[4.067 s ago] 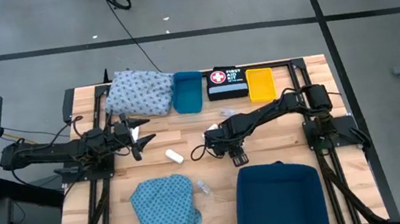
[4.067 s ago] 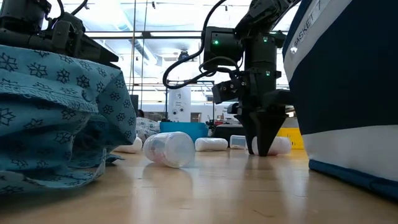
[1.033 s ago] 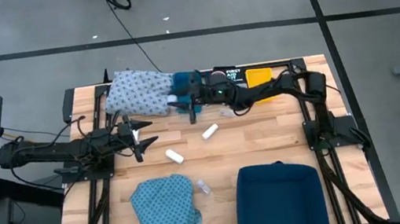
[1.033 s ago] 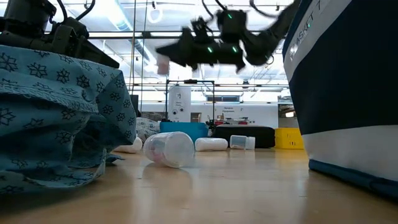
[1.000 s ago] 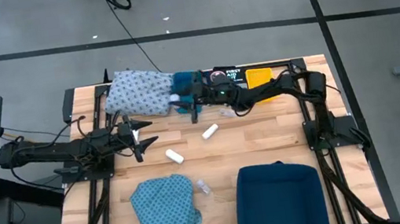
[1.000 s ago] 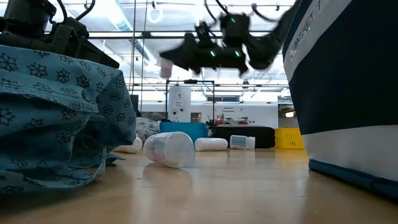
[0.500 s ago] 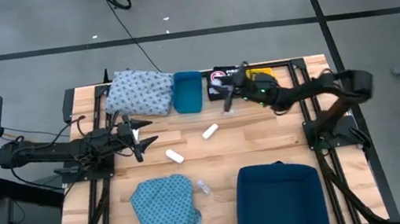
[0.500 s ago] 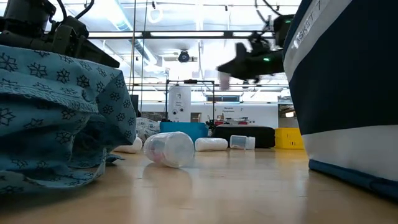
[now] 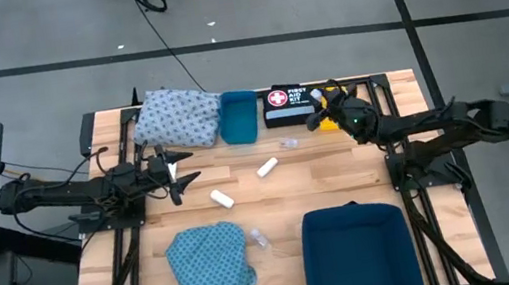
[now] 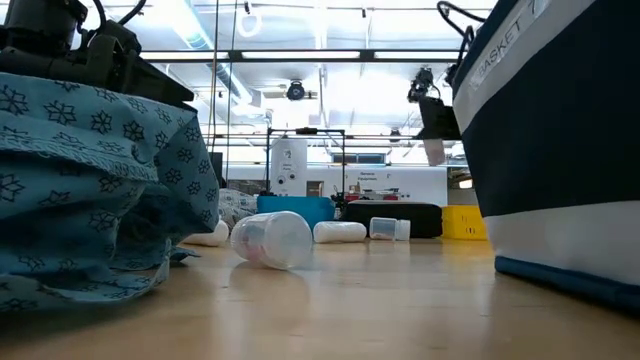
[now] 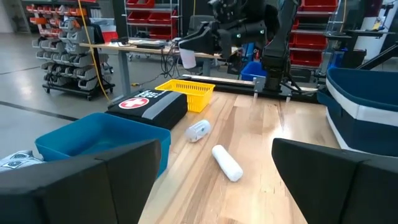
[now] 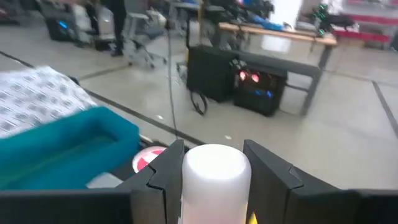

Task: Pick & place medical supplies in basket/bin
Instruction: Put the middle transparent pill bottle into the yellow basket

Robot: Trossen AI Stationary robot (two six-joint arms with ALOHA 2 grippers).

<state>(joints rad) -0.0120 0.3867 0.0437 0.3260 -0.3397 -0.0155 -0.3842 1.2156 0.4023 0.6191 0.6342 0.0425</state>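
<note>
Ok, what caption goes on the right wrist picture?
Right pincer gripping a white roll, blue bin beyond.

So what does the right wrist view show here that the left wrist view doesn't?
Only the right wrist view shows, up close, the white roll clamped between the right gripper's fingers. Only the left wrist view shows the yellow basket, a vial and a second roll lying on the table, beyond the open left gripper. Both show the blue bin and the first aid box.
</note>
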